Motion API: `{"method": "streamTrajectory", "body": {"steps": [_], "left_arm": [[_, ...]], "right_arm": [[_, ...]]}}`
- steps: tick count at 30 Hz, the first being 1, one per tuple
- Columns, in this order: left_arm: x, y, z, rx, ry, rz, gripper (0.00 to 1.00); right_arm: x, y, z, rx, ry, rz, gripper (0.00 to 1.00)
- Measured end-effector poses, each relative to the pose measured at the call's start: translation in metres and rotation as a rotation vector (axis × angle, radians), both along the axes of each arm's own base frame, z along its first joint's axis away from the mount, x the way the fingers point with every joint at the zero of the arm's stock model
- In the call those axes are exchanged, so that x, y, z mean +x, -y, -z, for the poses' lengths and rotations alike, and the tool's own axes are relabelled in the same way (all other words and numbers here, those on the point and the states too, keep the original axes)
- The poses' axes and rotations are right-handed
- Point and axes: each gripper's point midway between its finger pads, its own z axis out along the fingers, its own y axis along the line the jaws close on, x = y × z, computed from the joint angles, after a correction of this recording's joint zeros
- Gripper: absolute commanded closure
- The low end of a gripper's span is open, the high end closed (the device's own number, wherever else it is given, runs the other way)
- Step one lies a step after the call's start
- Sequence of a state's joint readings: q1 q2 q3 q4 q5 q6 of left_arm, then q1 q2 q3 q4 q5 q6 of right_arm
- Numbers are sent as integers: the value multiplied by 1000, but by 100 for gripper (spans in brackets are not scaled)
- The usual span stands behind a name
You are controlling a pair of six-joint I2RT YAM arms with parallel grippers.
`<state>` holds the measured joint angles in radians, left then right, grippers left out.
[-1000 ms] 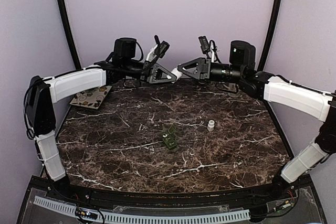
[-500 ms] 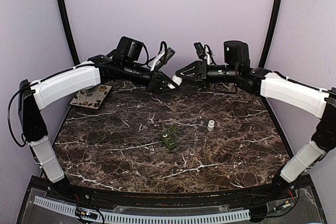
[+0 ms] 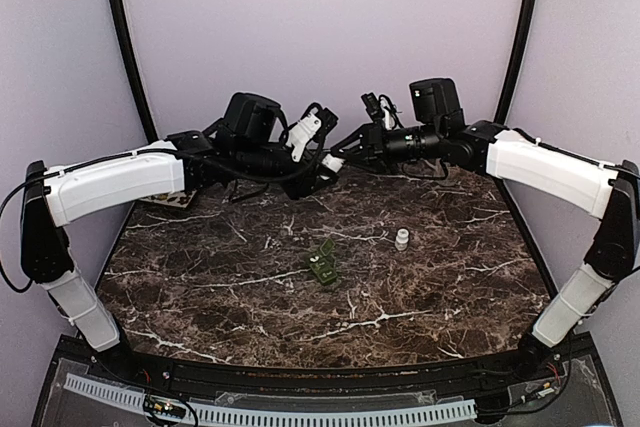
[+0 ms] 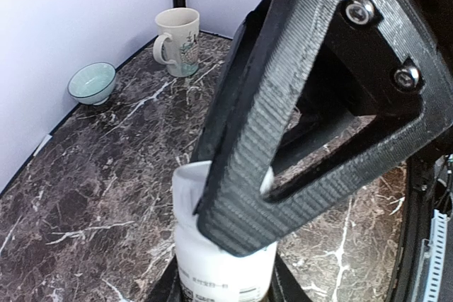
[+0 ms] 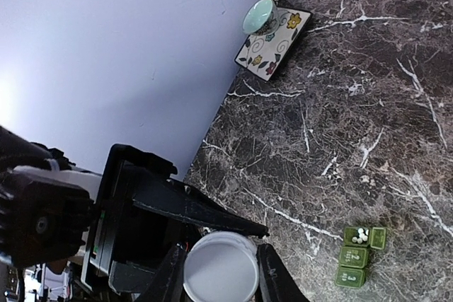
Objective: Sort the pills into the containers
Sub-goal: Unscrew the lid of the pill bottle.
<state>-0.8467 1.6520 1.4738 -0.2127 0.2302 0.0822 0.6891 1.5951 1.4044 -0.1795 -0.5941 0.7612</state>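
Both arms have drawn together at 12 o'clock; left gripper [image 4: 225, 284] and right gripper [image 5: 221, 270] each clamp the white plastic bottle [image 4: 205, 245], dark green compartmented box [image 3: 322, 265] at its 6 o'clock.

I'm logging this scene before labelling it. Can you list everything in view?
box: 1, dark green, table centre
pills: a few, white, in the box's open end compartment
bottle: 1, white, held above the far table
cap or vial: 1, white, right of the box
plate: 1, flowered square, far left
bowl: 1, teal, at the plate's corner
mug: 1, white, by the wall
table: 1, dark marble
left gripper: 1, black, shut on the bottle
right gripper: 1, black, shut on the bottle
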Motion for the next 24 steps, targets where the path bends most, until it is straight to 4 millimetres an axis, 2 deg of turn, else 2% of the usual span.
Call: {"method": "streamTrajectory", "body": {"steps": [9,16,21,24], "left_arm": [[13,2,2,80,200,-149,100],[18,2,1,71,263,-199,100],[9,16,-11,17,303,-163,100],[8,17,-15,-1,310,-164,100]], "right_arm": [[9,3,4,-38,-30,54,82],[14,3,3,-43,-34,79,63],[6,-4,4,-37,-59,57,56],[7,-3,3,-35,-60,64,54]]}}
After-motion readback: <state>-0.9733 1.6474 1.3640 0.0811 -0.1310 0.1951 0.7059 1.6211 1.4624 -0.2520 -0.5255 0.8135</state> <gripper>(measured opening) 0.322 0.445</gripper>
